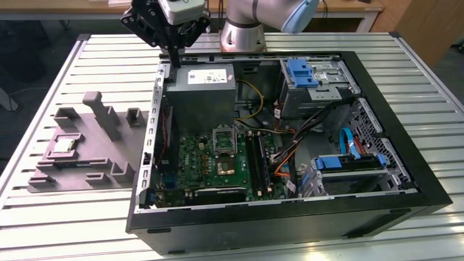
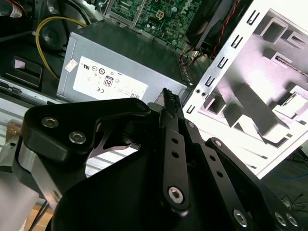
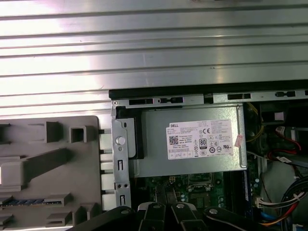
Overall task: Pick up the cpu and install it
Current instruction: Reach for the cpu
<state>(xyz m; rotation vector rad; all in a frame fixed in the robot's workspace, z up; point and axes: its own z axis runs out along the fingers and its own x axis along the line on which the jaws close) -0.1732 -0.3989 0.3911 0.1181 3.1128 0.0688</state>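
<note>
The cpu (image 1: 65, 145) is a small silvery square lying flat in a pocket of the grey fixture (image 1: 80, 163), on the table at the exterior view's left of the computer case. Its pale top also shows at the frame's edge in the first wrist view (image 3: 8, 173). My gripper (image 1: 174, 64) hangs over the case's back corner beside the power supply (image 1: 206, 87), well away from the cpu. Its fingers (image 2: 168, 96) are shut together with nothing between them. The motherboard socket (image 1: 225, 140) lies inside the case below the power supply.
The open black case (image 1: 406, 190) takes up most of the slatted metal table (image 1: 43, 228). Inside are drive bays with blue tabs (image 1: 301, 70), cable bundles (image 1: 290, 147) and memory slots (image 1: 257, 157). The fixture has an upright post (image 1: 101, 111).
</note>
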